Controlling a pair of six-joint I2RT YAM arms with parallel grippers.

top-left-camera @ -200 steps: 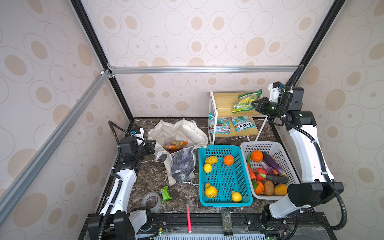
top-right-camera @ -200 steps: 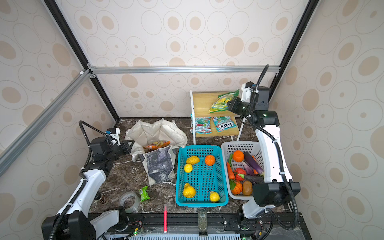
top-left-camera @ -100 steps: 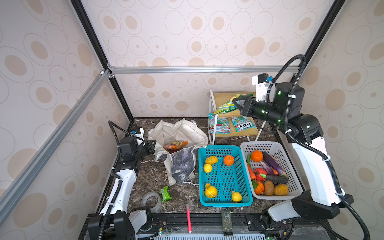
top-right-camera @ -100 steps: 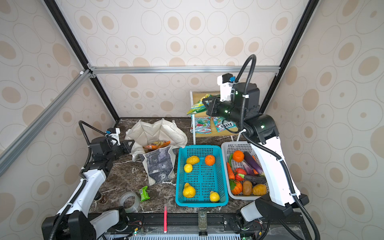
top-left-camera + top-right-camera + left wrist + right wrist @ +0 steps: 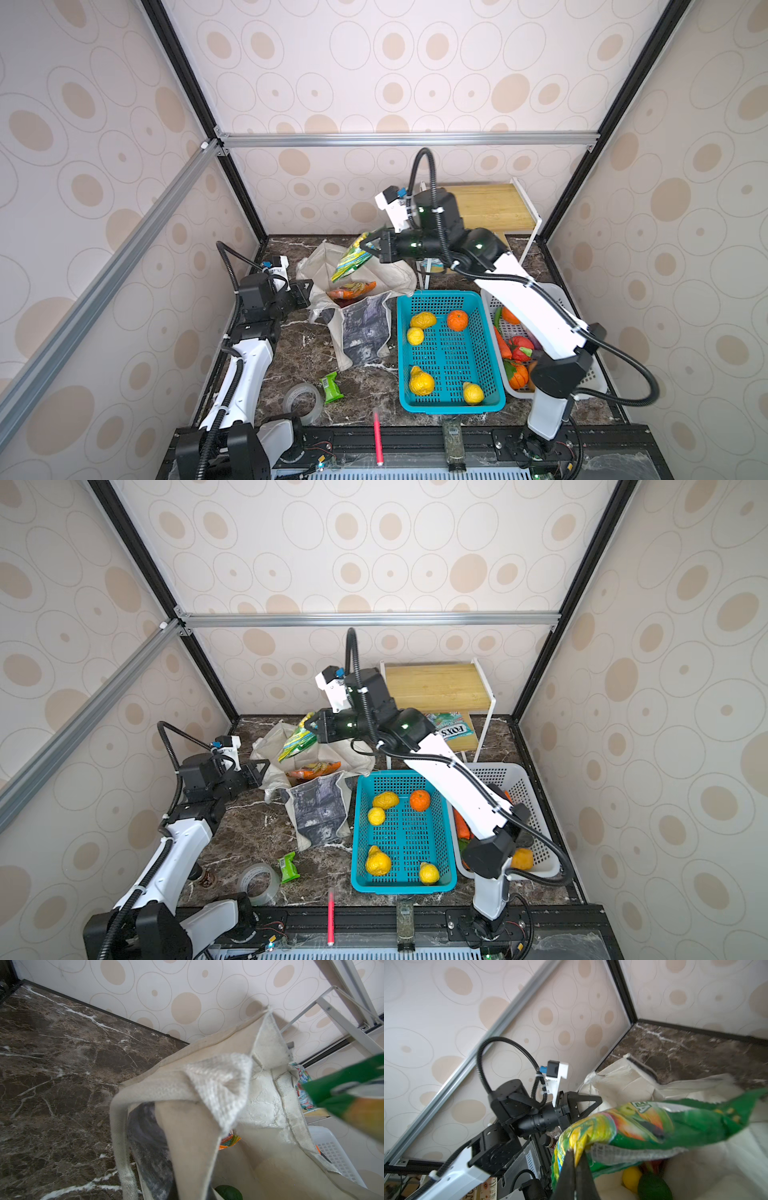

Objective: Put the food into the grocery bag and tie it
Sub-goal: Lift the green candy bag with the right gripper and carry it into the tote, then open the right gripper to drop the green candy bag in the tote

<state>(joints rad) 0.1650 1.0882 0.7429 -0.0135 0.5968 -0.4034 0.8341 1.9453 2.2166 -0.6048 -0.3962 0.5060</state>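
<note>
A green-and-yellow glossy snack packet (image 5: 351,261) hangs in the air over the open mouth of a cream canvas grocery bag (image 5: 365,332) with faded grey-blue printed panels. The bag slumps on the dark marble tabletop (image 5: 291,353) toward the back left corner. The packet dangles crumpled and tilted because the right gripper (image 5: 366,246) has its black fingers (image 5: 572,1169) pressed tight on one edge of it. It looks poised for a drop into the bag and is not yet let go. The left gripper (image 5: 306,292) sits at the bag's left rim with its jaws closed, seemingly pinching the fabric so that the mouth gapes for the packet. Inside, against pale quilted lining (image 5: 224,1084), lie an orange-pink packet (image 5: 351,289), a dark green round fruit (image 5: 654,1186) and a small yellow fruit (image 5: 631,1177). Just beside the bag on the right stands a teal plastic basket (image 5: 401,353) holding yellow and orange toy fruit. Beyond it is a white plastic basket (image 5: 528,812) of mixed toy produce, partly hidden by the right arm. Behind these stands a white-framed shelf with a wooden top (image 5: 490,203).
</note>
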